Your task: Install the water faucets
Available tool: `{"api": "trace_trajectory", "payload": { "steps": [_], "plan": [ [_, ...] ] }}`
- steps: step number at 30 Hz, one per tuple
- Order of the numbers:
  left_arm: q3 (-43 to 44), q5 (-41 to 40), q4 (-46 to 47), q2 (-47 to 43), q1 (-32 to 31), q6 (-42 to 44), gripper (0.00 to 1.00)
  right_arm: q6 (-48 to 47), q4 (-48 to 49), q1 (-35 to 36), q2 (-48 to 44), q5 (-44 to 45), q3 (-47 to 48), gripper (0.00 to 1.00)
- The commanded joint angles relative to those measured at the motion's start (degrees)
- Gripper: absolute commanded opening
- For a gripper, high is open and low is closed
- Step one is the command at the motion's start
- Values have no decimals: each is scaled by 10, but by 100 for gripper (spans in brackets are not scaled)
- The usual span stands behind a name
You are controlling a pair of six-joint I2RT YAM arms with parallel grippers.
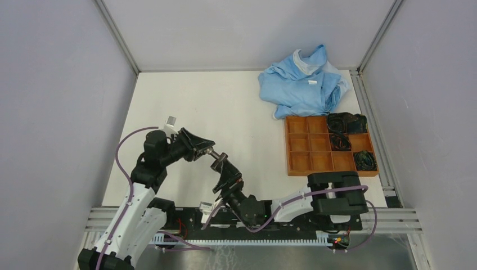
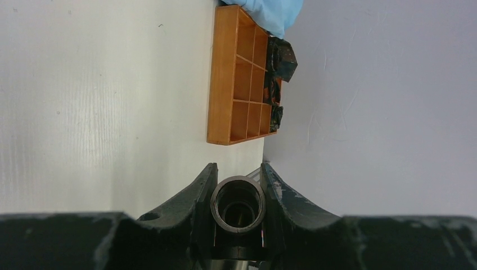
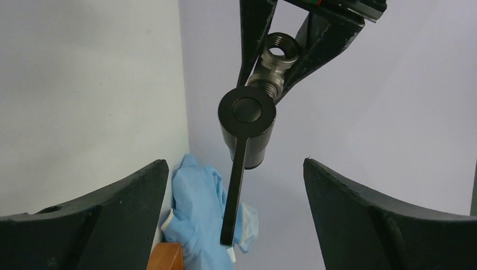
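The left claw (image 1: pixel 207 149) is clamped narrow on the T-shaped fitting (image 3: pixel 275 53), a dark grey metal piece with an open, threaded mouth at one end and more thread showing on the branch that points away from the claw. On that branch sits the stubby piece (image 3: pixel 247 121), a short near-black cylinder with a flat round cap. A thin flat lever (image 3: pixel 233 197) runs off the cap and sticks out sideways. From the left wrist you look right into the fitting's round bore, a finger pressed against each side of it.

The joined pair is held up off the desk (image 1: pixel 225 107), low in the middle of the top view, between the two arms and not far from the rail at the near edge.

The right claw (image 3: pixel 234 163) stands wide – its two fingers spread well to either side of the lever, touching neither it nor the cylinder.

There is plenty of room around them. Bare white desk stretches behind and to the left of both claws, up to the grey walls. The wooden tray (image 1: pixel 308 152) lies well apart on the right, close to that edge, with dark tangled things (image 1: pixel 346 124) in its right-hand compartments. A crumpled blue cloth (image 1: pixel 301 81) lies in the far right corner, reaching the tray's far edge.
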Motion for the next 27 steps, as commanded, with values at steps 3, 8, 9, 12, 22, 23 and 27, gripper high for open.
{"api": "trace_trajectory", "payload": {
  "steps": [3, 8, 9, 12, 22, 23, 27],
  "plan": [
    [27, 24, 20, -7, 0, 20, 2, -10, 95, -30, 15, -31, 60, 83],
    [23, 34, 25, -5, 0, 19, 2, 60, 75, -48, 11, -46, 80, 52],
    [23, 35, 26, -7, 0, 19, 2, 68, 74, -48, 11, -47, 82, 49],
    [18, 36, 33, -12, -1, 18, 2, 117, 41, -50, 2, -50, 92, 38],
    [-59, 73, 196, -37, 0, -16, 2, 612, -135, -127, -203, -241, 44, 29],
    [-64, 74, 206, -41, 0, -19, 2, 662, -135, -141, -221, -269, 33, 30],
    [-71, 81, 223, -52, -1, -17, 2, 837, -103, -205, -263, -382, -1, 31]
  ]
}}
